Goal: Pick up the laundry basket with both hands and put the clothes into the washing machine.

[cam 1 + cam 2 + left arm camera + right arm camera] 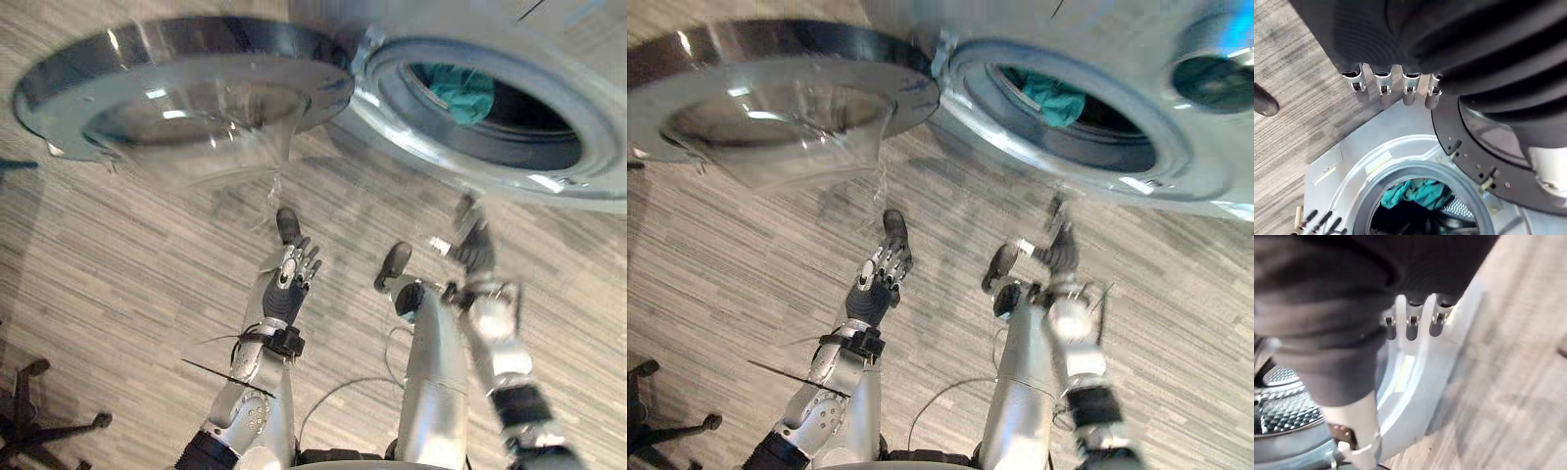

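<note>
Left hand (294, 269) hangs above the wood-grain floor (118, 255), fingers straight and spread, holding nothing. Right hand (477, 250) hangs just below the washing machine (441, 147) opening; it is open and holding nothing. Teal clothes (465, 93) lie inside the drum; the glass door (176, 88) stands open. The panel label (1326, 174) is illegible.
</note>
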